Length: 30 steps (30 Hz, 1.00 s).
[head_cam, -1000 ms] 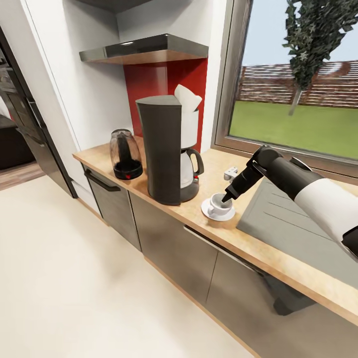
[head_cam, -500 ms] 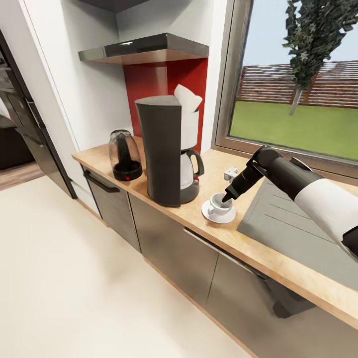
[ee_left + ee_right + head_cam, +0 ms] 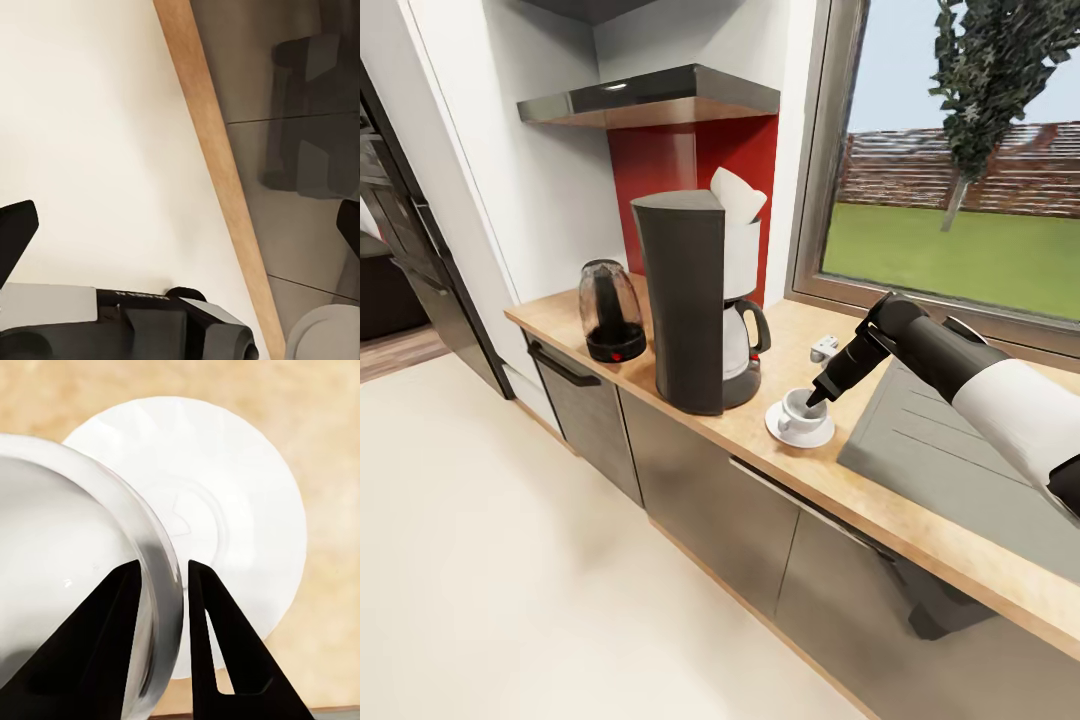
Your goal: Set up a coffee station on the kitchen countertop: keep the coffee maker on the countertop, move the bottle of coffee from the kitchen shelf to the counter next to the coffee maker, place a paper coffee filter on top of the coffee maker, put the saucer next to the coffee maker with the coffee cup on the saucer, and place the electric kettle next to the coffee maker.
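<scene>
My right claw (image 3: 161, 585) pinches the rim of the small glossy white cup (image 3: 798, 409), centre frame just above the round fluted white saucer (image 3: 799, 426) near the light wood-grain surface's (image 3: 760, 440) front edge, bare wood around. Left claw: open and empty.

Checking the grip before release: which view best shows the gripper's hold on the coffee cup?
The right wrist view: the right gripper fingers straddle the coffee cup rim above the saucer. The head view shows the cup small, the fingertips hiding the grip. The left wrist view faces floor and cabinets.

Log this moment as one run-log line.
right gripper: shut on cup rim | cup: over saucer | saucer: beside coffee maker | kettle: on counter
</scene>
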Motion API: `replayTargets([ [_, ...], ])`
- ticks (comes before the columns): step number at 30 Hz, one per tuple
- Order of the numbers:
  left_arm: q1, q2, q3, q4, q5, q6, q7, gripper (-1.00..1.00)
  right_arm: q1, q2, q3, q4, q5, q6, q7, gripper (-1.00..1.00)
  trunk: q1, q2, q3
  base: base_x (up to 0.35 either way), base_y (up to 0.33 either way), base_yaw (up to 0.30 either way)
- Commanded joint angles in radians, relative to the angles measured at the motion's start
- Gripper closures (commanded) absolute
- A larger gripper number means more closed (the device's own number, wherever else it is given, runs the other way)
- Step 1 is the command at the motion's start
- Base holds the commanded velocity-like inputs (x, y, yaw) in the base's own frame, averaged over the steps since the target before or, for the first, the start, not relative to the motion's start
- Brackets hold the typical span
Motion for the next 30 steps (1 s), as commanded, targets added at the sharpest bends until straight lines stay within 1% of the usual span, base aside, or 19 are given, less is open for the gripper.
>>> replayTargets([
  [1, -0.001, 0.000, 0.008, 0.000, -0.006, 0.005, -0.004, -1.00, -0.001, -0.001, 0.003, -0.002, 0.003, 0.005, 0.005, 1.00, 0.000, -0.001, -0.001, 0.000, 0.000, 0.000],
  [9, -0.001, 0.000, 0.008, 0.000, -0.006, 0.005, -0.004, -1.00, -0.001, -0.001, 0.003, -0.002, 0.003, 0.005, 0.005, 1.00, 0.000, -0.001, -0.001, 0.000, 0.000, 0.000],
  [12, -0.001, 0.000, 0.007, 0.000, -0.006, 0.005, -0.004, -1.00, -0.001, -0.001, 0.003, -0.002, 0.003, 0.005, 0.005, 1.00, 0.011, -0.022, -0.010, 0.000, 0.000, 0.000],
  [20, -0.001, 0.000, 0.008, 0.000, -0.006, 0.005, -0.004, -1.00, -0.001, -0.001, 0.003, -0.002, 0.003, 0.005, 0.005, 1.00, 0.011, -0.022, -0.010, 0.000, 0.000, 0.000],
  [23, -0.001, 0.000, 0.008, 0.000, -0.006, 0.005, -0.004, -1.00, -0.001, -0.001, 0.003, -0.002, 0.003, 0.005, 0.005, 1.00, 0.023, -0.043, -0.020, 0.000, 0.000, 0.000],
  [30, -0.001, 0.000, 0.007, 0.000, -0.006, 0.005, -0.004, -1.00, -0.001, -0.001, 0.003, -0.002, 0.003, 0.005, 0.005, 1.00, 0.023, -0.043, -0.020, 0.000, 0.000, 0.000],
])
